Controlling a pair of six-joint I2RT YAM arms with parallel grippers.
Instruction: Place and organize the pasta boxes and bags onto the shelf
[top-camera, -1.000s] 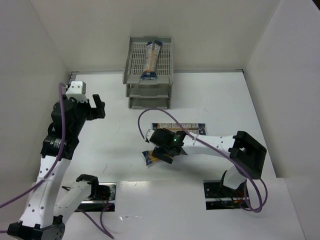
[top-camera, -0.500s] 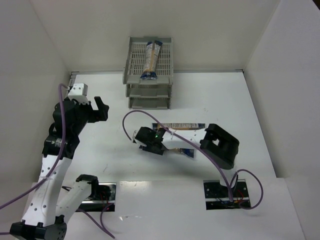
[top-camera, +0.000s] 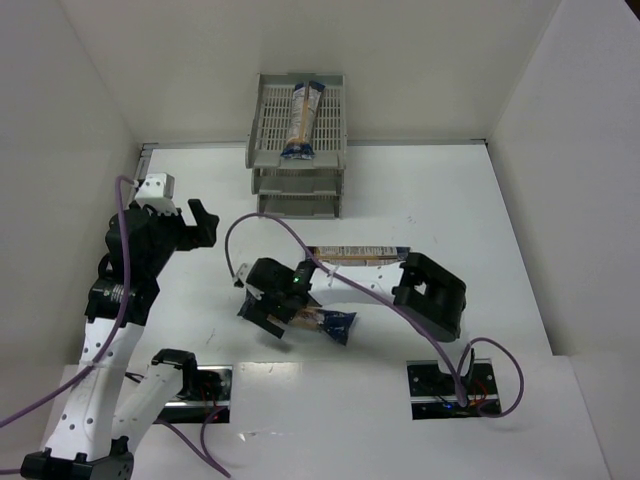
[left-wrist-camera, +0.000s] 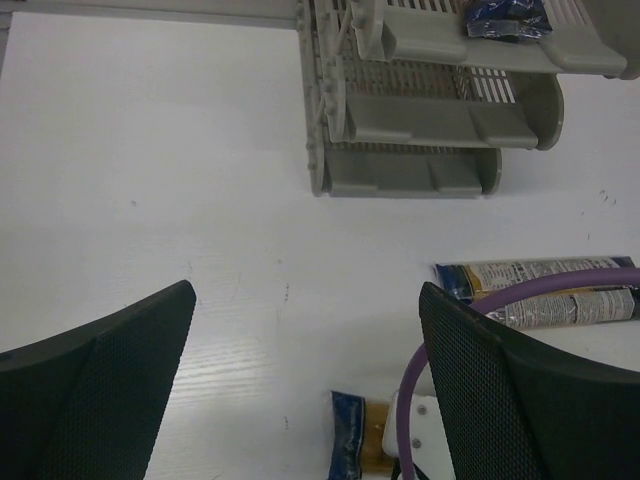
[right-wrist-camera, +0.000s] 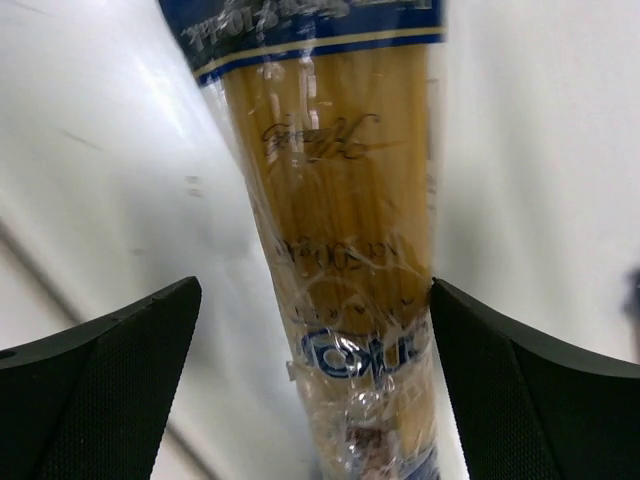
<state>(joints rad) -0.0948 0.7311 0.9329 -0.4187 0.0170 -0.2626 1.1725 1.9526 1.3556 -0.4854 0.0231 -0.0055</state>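
The right gripper (right-wrist-camera: 315, 295) had travelled further toward the left side of the table (top-camera: 500, 220) than a second before. Its elbow had folded in closer to the middle. Its fingers (right-wrist-camera: 95, 395) stood wide apart, and the near pack (right-wrist-camera: 335, 250) ran lengthwise between them. The right finger's edge sat against the clear wrap or just beside it; I could not tell which. Nor could I tell whether that pack was lifted or lying on the table. From above, it now showed a blue end on each side of the gripper. A second ago only its left end poked out, and half a second ago it trailed off to the right.

The second pack (top-camera: 357, 255) lay flat in mid-table, just behind the right arm, where it had been all along. The first pack (top-camera: 303, 120) had not moved either. It lay front to back in the top tray of the shelf (top-camera: 262, 150), with a blue end at the front lip.

The left gripper (left-wrist-camera: 308, 295) hung over the left part of the table with its jaws spread wide and nothing between them. It looked toward the shelf and had barely shifted. The purple cable (top-camera: 262, 222) arched higher over the right wrist than before.
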